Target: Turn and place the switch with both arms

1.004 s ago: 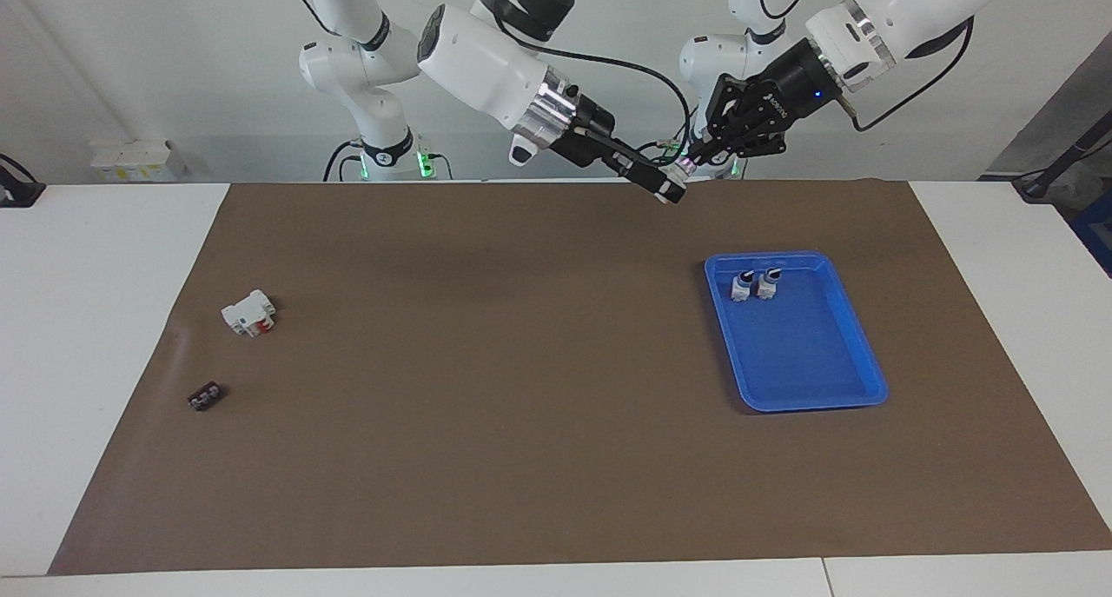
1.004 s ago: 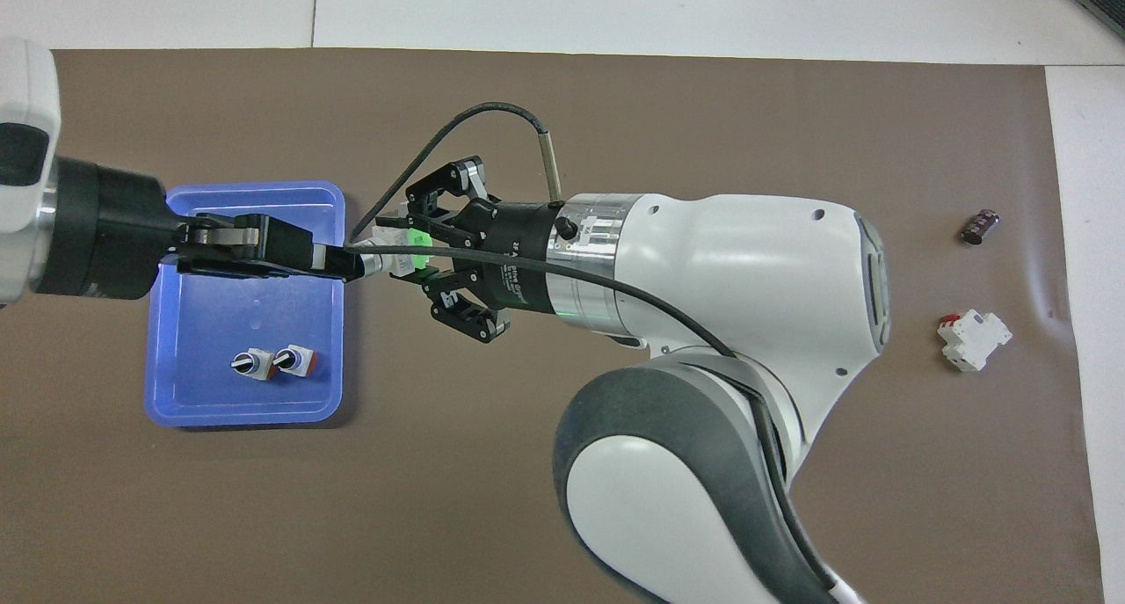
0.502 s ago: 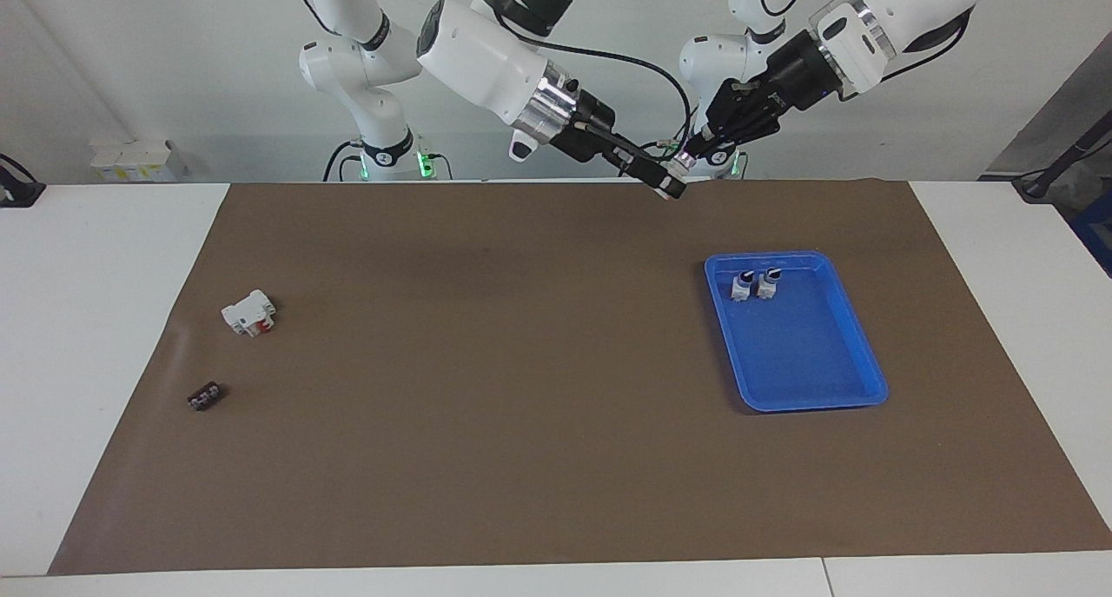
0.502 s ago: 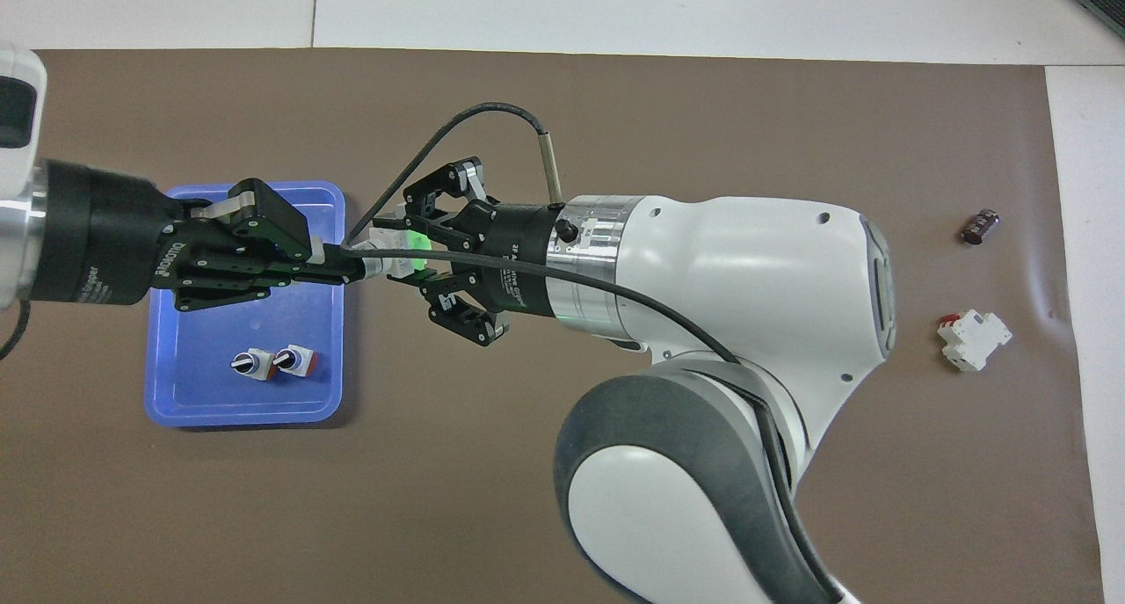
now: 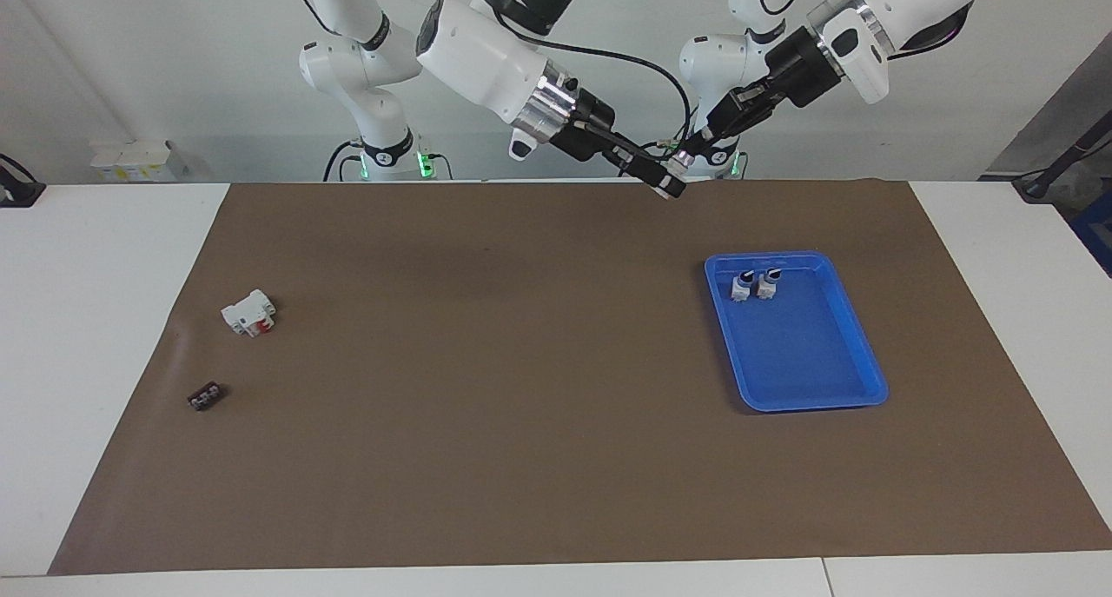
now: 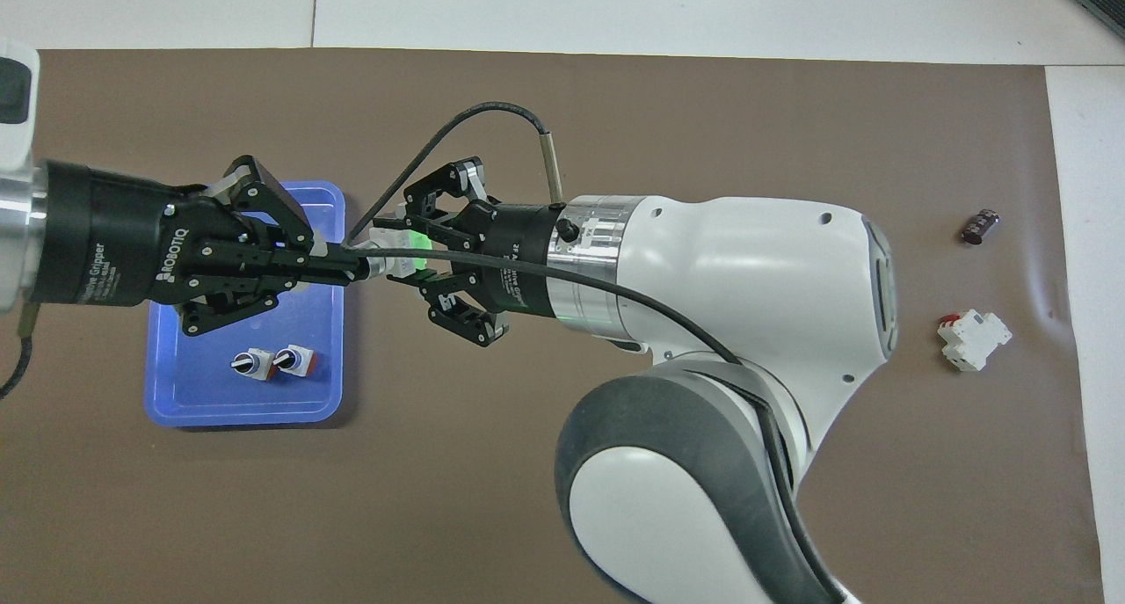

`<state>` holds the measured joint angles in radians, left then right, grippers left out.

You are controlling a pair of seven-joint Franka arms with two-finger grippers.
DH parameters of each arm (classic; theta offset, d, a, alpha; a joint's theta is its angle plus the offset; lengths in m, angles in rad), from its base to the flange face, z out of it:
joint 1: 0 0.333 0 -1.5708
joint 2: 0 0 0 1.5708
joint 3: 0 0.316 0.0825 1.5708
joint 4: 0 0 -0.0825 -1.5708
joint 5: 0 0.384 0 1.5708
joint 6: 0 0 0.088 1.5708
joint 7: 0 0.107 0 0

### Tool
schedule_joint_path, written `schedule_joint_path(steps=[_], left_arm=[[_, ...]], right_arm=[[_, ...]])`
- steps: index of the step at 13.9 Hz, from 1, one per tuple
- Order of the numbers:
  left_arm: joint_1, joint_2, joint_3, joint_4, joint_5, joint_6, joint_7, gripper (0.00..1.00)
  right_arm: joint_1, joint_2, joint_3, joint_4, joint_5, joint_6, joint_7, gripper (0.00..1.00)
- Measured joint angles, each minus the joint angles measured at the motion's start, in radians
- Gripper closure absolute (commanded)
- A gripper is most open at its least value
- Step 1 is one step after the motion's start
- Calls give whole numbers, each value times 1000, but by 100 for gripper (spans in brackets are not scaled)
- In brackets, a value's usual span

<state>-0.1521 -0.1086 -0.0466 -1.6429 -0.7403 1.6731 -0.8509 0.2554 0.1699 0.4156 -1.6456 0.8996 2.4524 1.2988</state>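
The switch (image 6: 394, 257) hangs in the air between both grippers, over the brown mat beside the blue tray's edge. Its whitish body and bright green block (image 6: 417, 244) show in the overhead view; in the facing view the switch (image 5: 675, 172) is a small pale spot. My right gripper (image 6: 402, 251) (image 5: 664, 185) is shut on the switch's body. My left gripper (image 6: 355, 268) (image 5: 688, 155) comes in over the tray, its fingertips shut on the knob end and its links splayed to the sides. The knob itself is hidden between the fingertips.
A blue tray (image 5: 836, 390) (image 6: 163, 403) lies toward the left arm's end with two similar switches (image 5: 754, 284) (image 6: 271, 362) in it. A white breaker with a red lever (image 5: 249, 313) (image 6: 974, 338) and a small dark part (image 5: 204, 397) (image 6: 980, 226) lie toward the right arm's end.
My left wrist has rolled about its own axis while shut on the knob end; its links, edge-on before, now show splayed. The right gripper and the switch body have stayed put.
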Motion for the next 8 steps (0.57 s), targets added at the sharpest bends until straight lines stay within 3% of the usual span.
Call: schedule_joint_path(steps=[8], left_arm=[[0,-2,-1,0,-1,4,-494,100]], right_arm=[[0,0,0,0,3,0,13,100]])
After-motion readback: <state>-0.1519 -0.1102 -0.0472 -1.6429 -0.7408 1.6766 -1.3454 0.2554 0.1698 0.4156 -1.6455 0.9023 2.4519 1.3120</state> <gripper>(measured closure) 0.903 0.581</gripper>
